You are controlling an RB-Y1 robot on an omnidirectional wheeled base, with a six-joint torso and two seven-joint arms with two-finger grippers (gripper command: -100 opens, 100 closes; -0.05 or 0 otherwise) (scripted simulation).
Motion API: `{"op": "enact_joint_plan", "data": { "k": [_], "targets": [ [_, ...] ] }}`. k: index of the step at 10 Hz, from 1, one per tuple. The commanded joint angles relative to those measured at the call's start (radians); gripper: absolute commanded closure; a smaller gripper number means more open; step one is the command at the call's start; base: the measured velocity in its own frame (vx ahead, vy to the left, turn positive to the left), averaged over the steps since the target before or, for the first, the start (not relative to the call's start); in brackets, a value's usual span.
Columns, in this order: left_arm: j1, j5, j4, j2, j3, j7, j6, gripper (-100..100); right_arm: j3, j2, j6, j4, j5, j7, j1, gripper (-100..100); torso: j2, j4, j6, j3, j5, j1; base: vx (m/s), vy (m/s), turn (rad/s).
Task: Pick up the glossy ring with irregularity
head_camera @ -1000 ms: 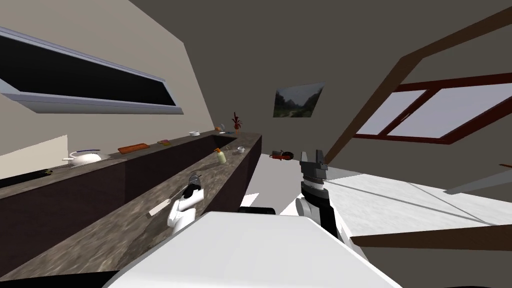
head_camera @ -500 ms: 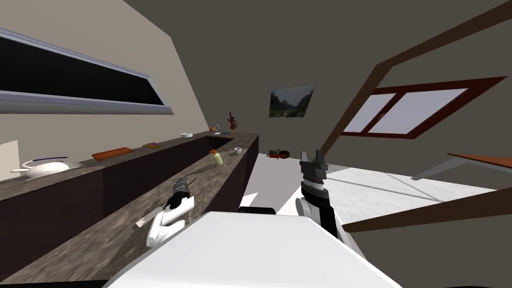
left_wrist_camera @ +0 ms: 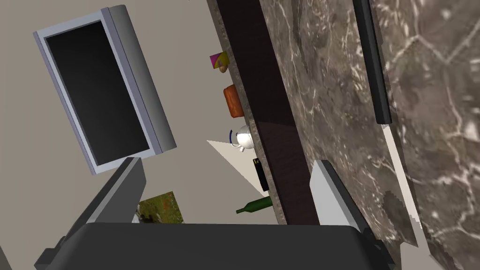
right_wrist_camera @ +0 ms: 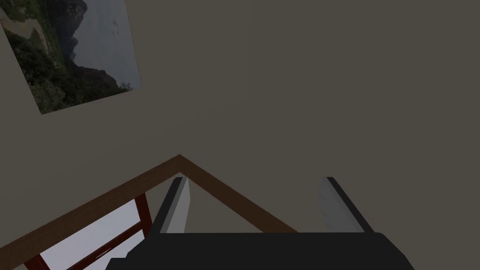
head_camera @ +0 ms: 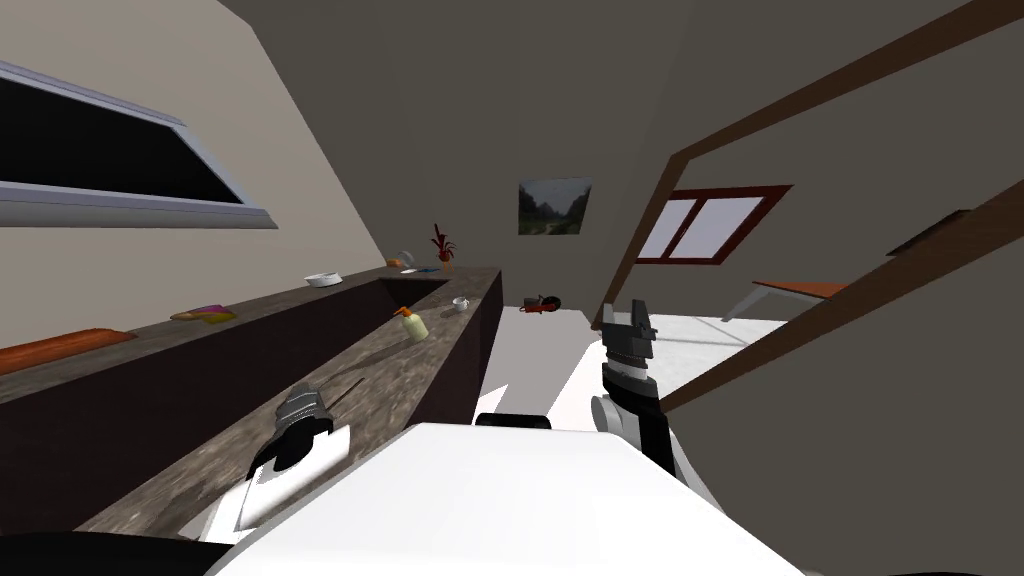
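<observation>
Glossy ring is proving too small to tell for certain at this range: the likeliest candidate is a small pale thing [head_camera: 460,303] sitting near the far end of the dark marbled counter [head_camera: 400,372], just beyond a yellowish bottle [head_camera: 413,325] with an orange top. Which way it is pointing cannot be told from here, and a ring is unlikely to be offering much of a long axis anyway. The left gripper [head_camera: 300,405] is hovering low over the near end of that counter with its fingers spread wide and empty; its wrist view is looking along the stone, where a black-handled knife [left_wrist_camera: 372,61] is lying lengthwise close by. The right gripper [head_camera: 627,312] is hanging upright off to the robot's right, fingers likewise parted and holding nothing. The step in hand looks like the approach. Doing it well means closing in along the counter, keeping the left arm clear of the knife and bottle, and getting the wrist camera onto the ring before committing to a descent.
</observation>
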Motion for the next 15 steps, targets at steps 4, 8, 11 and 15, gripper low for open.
{"op": "enact_joint_plan", "data": {
  "k": [4,8,11,15],
  "targets": [
    [0.13,-0.03,-0.107,-0.004,0.096,0.055,0.034,-100,0.0,0.0,0.0,0.0,0.0,0.0,0.0,0,0.0,0.0,0.0,0.0,0.0,0.0,-0.024,0.027,-0.337],
    [0.139,-0.033,-0.126,-0.006,0.096,0.054,0.032,100,0.0,0.0,0.0,0.0,0.0,0.0,0.0,0,-0.004,-0.001,-0.001,-0.002,0.0,-0.002,0.002,-0.002,0.019],
    [0.138,-0.033,-0.125,-0.006,0.096,0.054,0.032,100,0.0,0.0,0.0,0.0,0.0,0.0,0.0,0,-0.004,-0.001,-0.001,-0.002,0.0,-0.002,0.0,0.0,0.0],
    [0.137,-0.03,-0.124,0.063,0.106,0.059,0.023,-100,0.0,0.0,0.0,0.0,0.0,0.0,0.0,0,-0.006,-0.001,-0.001,-0.003,-0.001,-0.003,0.03,-0.025,0.005]
  ]
}}
